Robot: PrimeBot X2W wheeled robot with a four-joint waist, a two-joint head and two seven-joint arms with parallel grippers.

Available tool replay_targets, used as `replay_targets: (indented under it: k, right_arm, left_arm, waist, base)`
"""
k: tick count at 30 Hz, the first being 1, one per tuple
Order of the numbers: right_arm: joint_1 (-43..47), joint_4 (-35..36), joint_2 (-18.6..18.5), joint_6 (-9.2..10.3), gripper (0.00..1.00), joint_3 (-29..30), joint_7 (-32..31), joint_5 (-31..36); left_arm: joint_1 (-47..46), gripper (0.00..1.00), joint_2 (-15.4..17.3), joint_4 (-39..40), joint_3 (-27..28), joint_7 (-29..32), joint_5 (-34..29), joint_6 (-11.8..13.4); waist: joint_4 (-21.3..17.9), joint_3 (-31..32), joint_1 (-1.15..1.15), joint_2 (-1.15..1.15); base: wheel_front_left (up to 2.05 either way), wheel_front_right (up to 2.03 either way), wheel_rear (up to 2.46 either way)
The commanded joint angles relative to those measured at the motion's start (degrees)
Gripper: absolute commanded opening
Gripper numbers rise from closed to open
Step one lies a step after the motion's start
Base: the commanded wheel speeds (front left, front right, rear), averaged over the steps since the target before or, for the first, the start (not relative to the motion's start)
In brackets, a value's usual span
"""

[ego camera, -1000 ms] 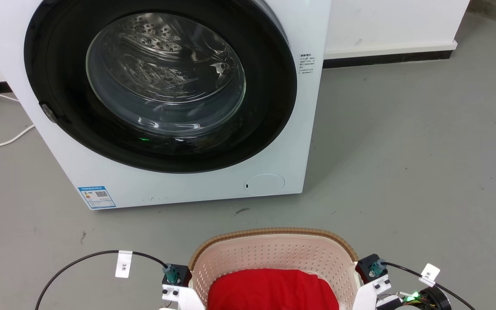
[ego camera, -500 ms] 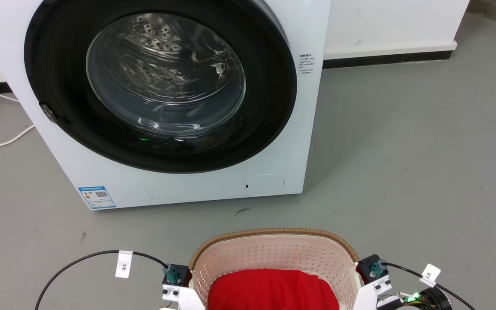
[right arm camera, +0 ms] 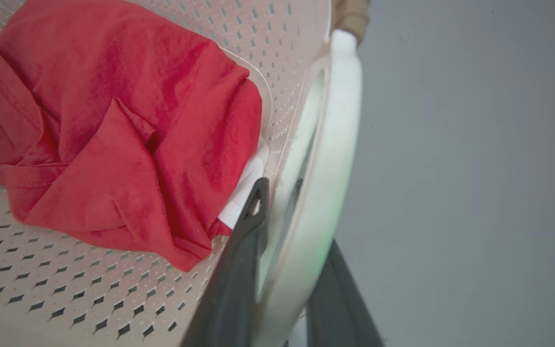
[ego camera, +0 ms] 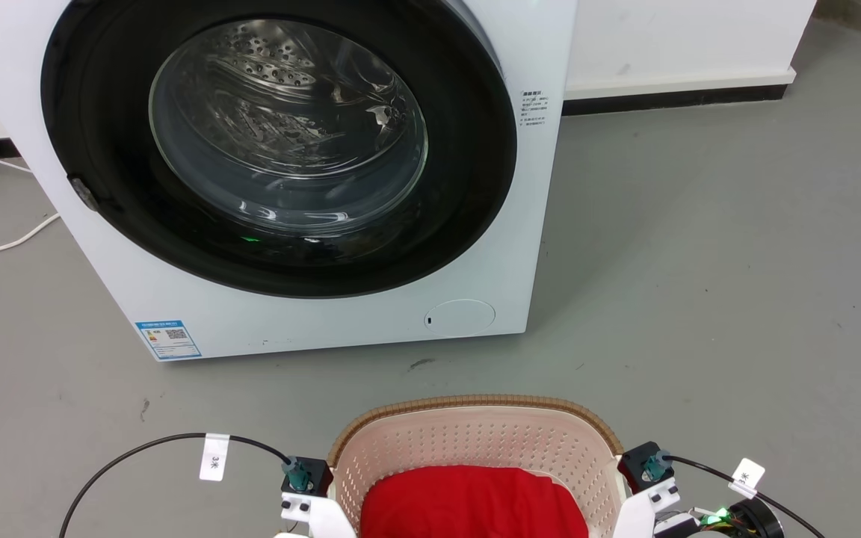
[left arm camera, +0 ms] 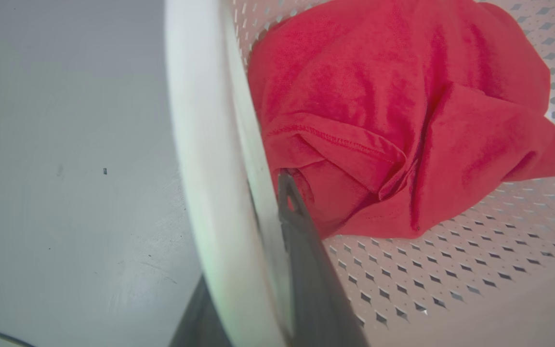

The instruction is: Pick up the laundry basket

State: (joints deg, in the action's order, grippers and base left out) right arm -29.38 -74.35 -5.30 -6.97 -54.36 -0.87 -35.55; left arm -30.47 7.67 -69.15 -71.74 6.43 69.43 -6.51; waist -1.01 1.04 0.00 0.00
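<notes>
Two grippers hold one basket. Left gripper [left arm camera: 253, 250]: one dark finger inside the wall, the other outside, closed upon the white left handle [left arm camera: 200, 144]. Right gripper [right arm camera: 297, 217]: same arrangement, clamped on the white right handle [right arm camera: 337, 144]. Basket [ego camera: 475, 437]: cream-pink, perforated, brown woven rim, at bottom centre of the head view; whether it touches the grey floor [ego camera: 699, 261] cannot be told. Red cloth [ego camera: 468, 501]: crumpled inside the basket. Washing machine [ego camera: 326, 325]: white, with a round dark-ringed glass door [ego camera: 288, 127], standing beyond the basket, apart from it.
</notes>
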Motion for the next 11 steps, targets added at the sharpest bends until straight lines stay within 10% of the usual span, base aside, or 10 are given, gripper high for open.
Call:
replay_targets:
  k: [1,11]
  right_arm:
    - [-0.2,1.0,2.1,-0.95,0.0,-1.0,0.2,0.3]
    - [-0.3,1.0,2.0,-0.95,0.0,-1.5,0.2,-0.2]
  left_arm:
    - [-1.6,0.0,-2.4,2.0,-0.3,-0.9,0.1,-1.7]
    - [-1.6,0.0,-2.4,2.0,-0.8,-1.2,0.3,-1.7]
  waist:
    - [0.0,0.0,0.0,0.0]
    - [-0.1,-0.3,0.0,0.0]
  base:
    - [0.0,0.0,0.0]
    - [0.0,0.0,0.0]
